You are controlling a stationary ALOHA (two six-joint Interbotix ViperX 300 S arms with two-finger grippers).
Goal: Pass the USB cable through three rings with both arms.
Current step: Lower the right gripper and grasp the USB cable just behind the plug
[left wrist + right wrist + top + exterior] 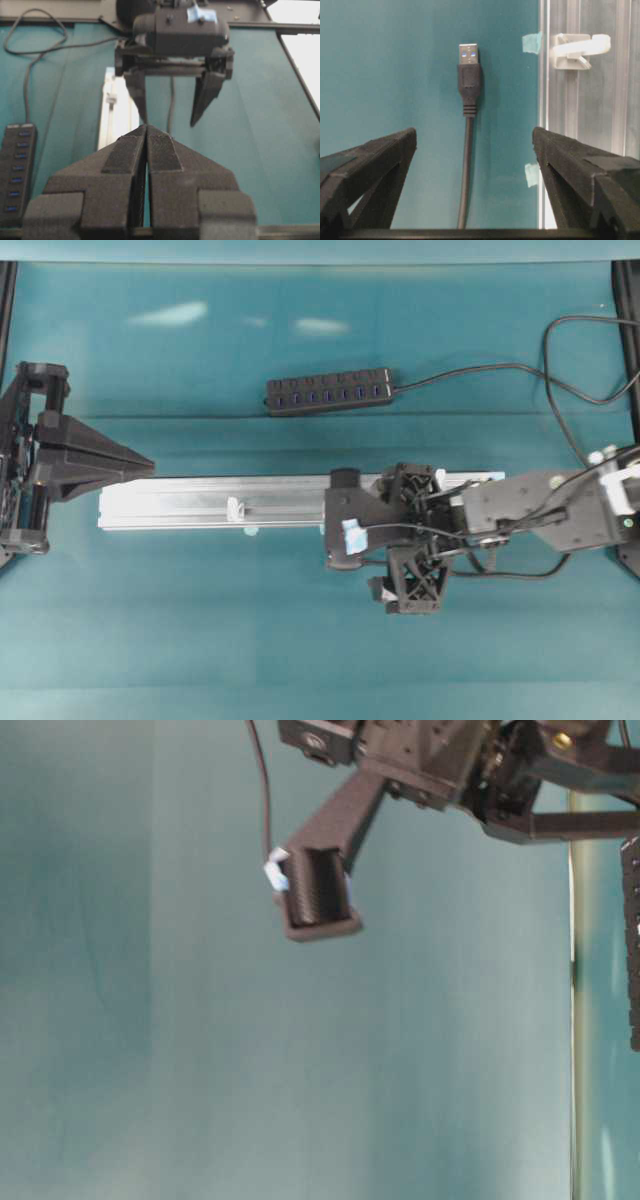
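Note:
The USB cable [467, 165] lies loose on the teal table, its metal-tipped plug [469, 70] pointing away beside the silver rail [585, 125]. My right gripper [475, 137] hangs over it, open, with the cable between the jaws and touching neither. One white ring [576, 49] stands on the rail just ahead of the plug, and another ring [236, 508] shows from overhead. The right gripper [344, 520] sits over the rail's middle. At the rail's left end my left gripper [148, 462] is shut and empty, pointing right. A third ring shows just past the right gripper.
A black multi-port hub [328, 392] lies behind the rail, its own cable [480, 370] running off to the right. Pale blue tabs [531, 42] stick out along the rail's edge. One right finger pad [318, 890] hangs above the bare teal surface.

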